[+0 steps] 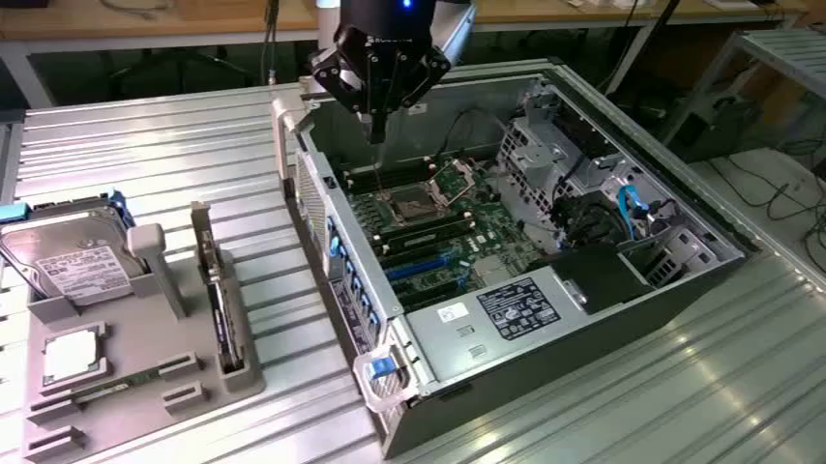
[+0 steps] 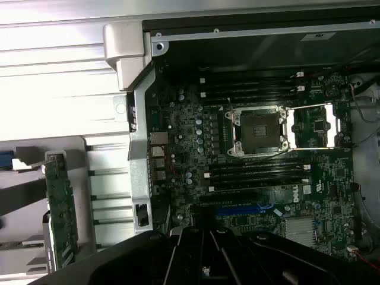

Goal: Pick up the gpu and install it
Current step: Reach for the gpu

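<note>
- The black gripper [image 1: 378, 133] hangs clenched, holding nothing, above the green motherboard [image 1: 439, 232] inside the open dark computer case [image 1: 671, 280].
- The gpu, a thin green circuit card [image 2: 59, 202], stands on edge in a grey moulded tray [image 1: 130, 336] outside the case.
- The case's silver side wall [image 1: 316, 208] stands between the gpu and the gripper.

The arm [image 1: 391, 14] hangs vertical, with the wrist pointing straight downward. Its black gripper [image 1: 377, 133] is closed: the two thin fingers are pressed together and hold nothing between them.
</note>
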Robot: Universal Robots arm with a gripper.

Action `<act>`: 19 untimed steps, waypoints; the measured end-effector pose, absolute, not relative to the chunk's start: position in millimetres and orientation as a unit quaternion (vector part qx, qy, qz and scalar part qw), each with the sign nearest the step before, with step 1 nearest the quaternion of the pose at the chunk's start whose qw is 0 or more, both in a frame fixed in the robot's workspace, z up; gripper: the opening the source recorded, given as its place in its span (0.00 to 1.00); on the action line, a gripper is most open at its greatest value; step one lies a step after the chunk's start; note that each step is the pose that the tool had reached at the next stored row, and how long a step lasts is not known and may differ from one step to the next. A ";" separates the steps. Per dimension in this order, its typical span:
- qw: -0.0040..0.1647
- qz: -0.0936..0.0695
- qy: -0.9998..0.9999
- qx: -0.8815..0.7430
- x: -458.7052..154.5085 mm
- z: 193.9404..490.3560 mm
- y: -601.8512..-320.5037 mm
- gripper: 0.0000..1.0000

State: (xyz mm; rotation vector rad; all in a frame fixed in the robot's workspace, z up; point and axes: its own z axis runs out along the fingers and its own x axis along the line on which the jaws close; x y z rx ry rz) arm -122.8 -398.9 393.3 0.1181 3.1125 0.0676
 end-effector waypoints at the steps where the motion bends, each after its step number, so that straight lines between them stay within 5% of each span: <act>1: 0.013 0.022 0.999 0.038 -125.1 393.3 -399.0 0.11; 19: 0.013 0.022 0.999 0.038 -146.9 393.3 -399.4 0.11</act>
